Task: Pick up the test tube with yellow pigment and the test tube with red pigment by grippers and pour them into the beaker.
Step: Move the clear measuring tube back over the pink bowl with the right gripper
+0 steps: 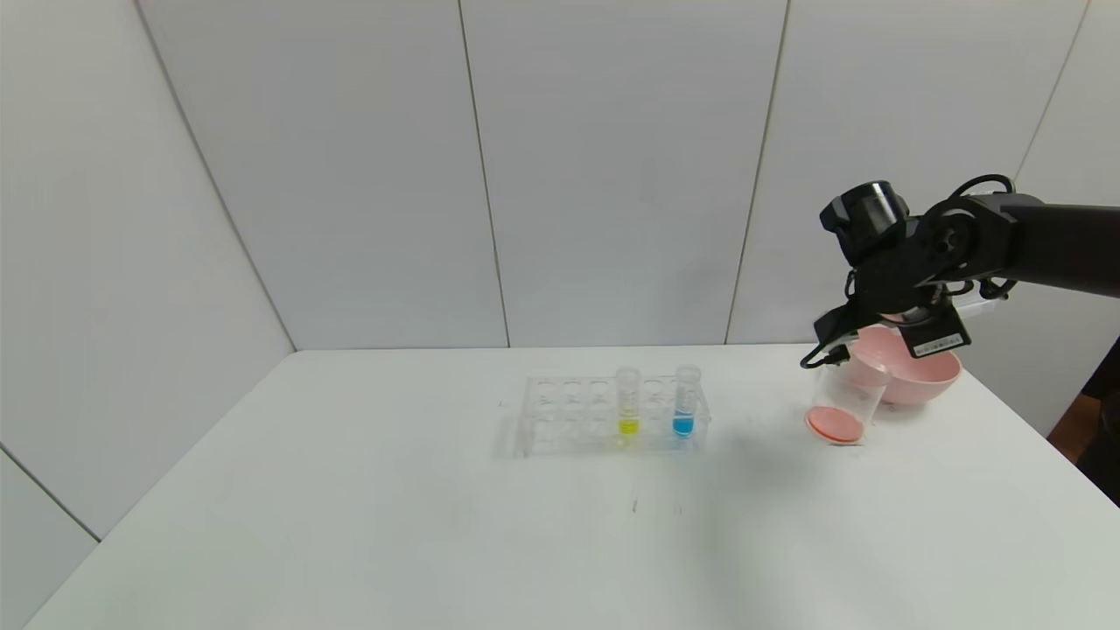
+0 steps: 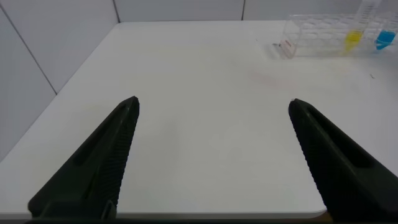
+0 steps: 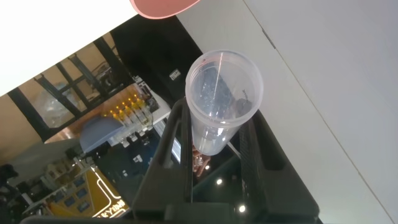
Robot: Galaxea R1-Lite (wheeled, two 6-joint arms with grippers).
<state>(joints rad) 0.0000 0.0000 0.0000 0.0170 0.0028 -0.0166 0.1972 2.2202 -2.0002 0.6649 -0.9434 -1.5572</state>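
My right gripper (image 1: 829,348) hangs over the beaker (image 1: 842,404) at the table's far right; the beaker holds red-orange liquid at its bottom. In the right wrist view the right gripper (image 3: 214,127) is shut on the red-pigment test tube (image 3: 221,99), which looks almost empty, with a reddish trace at its closed end. The head view does not show that tube clearly. The yellow-pigment test tube (image 1: 627,404) stands in the clear rack (image 1: 569,411) and also shows in the left wrist view (image 2: 352,38). My left gripper (image 2: 214,104) is open and empty over the table's near left part.
A blue-liquid tube (image 1: 684,404) stands in the rack right of the yellow one. A pink bowl (image 1: 919,372) sits just behind the beaker, under the right arm. The table's right edge is close to the bowl. White wall panels stand behind the table.
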